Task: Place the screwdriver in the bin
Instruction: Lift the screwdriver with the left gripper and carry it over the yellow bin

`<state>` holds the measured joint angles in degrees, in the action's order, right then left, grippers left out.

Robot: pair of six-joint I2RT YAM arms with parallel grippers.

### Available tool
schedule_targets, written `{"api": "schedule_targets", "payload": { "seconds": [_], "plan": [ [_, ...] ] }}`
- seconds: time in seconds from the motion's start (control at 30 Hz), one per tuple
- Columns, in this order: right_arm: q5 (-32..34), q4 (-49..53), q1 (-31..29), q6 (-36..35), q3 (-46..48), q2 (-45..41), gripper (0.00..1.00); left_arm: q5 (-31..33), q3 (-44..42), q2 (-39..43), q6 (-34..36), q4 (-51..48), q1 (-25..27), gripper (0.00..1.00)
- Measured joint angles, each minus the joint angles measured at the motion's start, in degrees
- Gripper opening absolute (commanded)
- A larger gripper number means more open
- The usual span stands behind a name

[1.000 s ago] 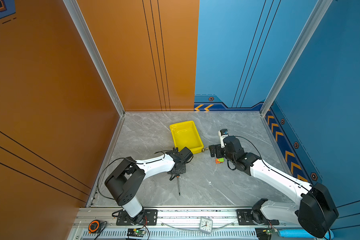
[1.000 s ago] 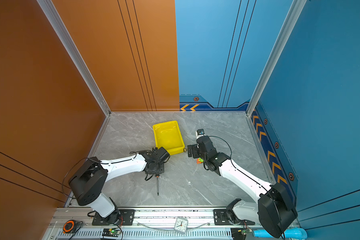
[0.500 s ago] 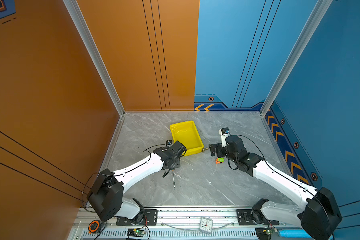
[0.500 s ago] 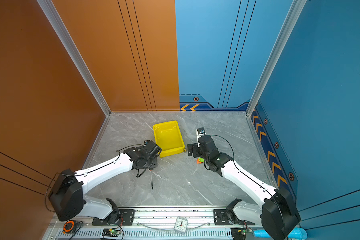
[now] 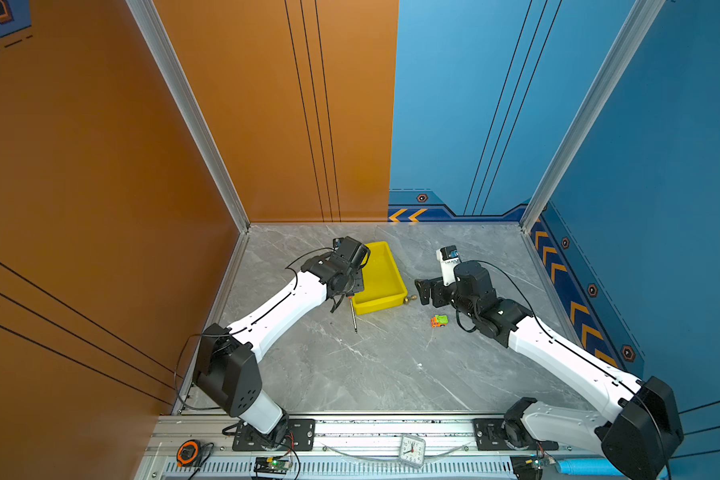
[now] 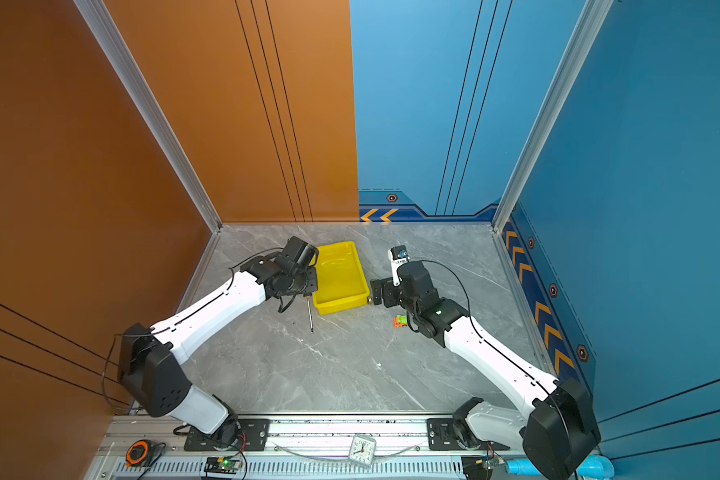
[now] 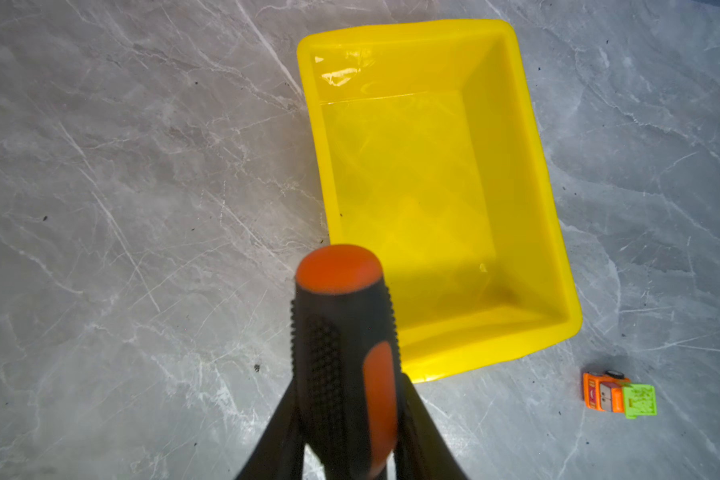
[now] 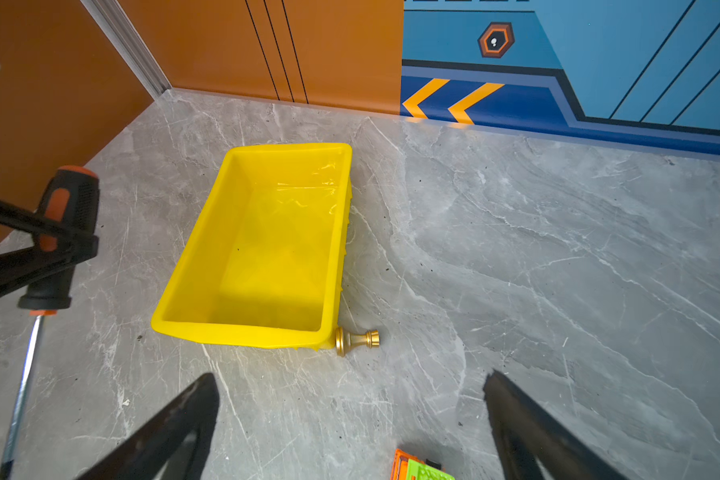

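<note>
Left end effector (image 7: pixel 350 399) clamped on black-and-orange-handled, grey-shafted screwdriver (image 7: pixel 337 316), tip-down just outside a corner of shallow yellow plastic bin (image 7: pixel 408 31); best clear rim, lay lengthwise, then release.

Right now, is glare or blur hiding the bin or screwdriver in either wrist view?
Left wrist view: screwdriver handle close and soft, glare on one end wall of the bin. Right wrist view: bin sharp, same sheen; right end effector blurred.

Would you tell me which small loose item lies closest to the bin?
The brass knob, right at the bin's corner; the orange-and-green toy car sits apart.
</note>
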<state>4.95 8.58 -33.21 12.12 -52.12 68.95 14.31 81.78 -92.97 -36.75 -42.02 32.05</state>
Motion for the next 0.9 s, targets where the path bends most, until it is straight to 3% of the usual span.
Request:
{"api": "schedule_targets", "payload": {
  "seconds": [0.57,0.9],
  "plan": [
    [-3.76,-0.11,5.16,-1.42,-0.52,4.17,1.0,-2.64,25.88,-25.31,0.92,0.15,-2.93,0.06],
    [-5.22,-0.22,6.67,-1.42,-1.2,5.29,1.0,-4.59,34.23,-33.94,0.94,0.02,-4.83,0.06]
  ]
}}
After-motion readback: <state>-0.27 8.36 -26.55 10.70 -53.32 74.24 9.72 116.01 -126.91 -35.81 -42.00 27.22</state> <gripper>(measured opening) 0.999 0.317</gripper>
